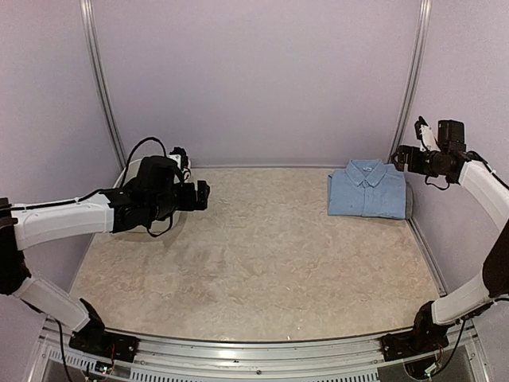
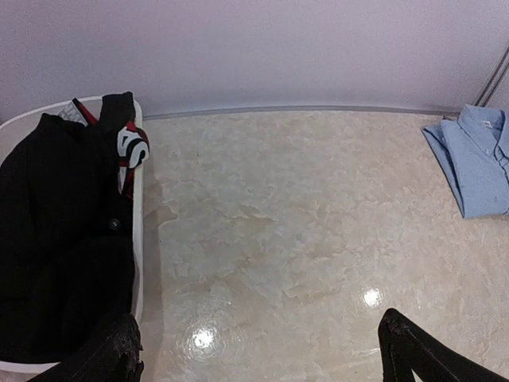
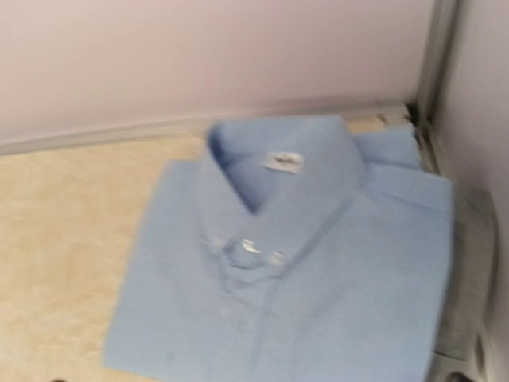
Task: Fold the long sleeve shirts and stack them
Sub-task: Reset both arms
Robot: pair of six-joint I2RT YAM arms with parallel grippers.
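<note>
Black shirt [image 2: 56, 239] heaped in tub [image 2: 137, 239], table's left: soft, limp, light; pinch a raised fold. Light blue shirt [image 1: 367, 189] lies folded far right. Left fingers [image 2: 413, 354] wide, empty; right fingers [image 1: 402, 157]: wide, empty.

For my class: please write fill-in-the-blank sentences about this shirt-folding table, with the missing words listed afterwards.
1. In the stack, the top shirt is light ____.
2. The lower shirt beneath it is ____.
3. The crumpled shirt in the white tub is ____.
4. The left claw hangs ____, holding nothing.
Missing words: blue; grey; black; open.
</note>
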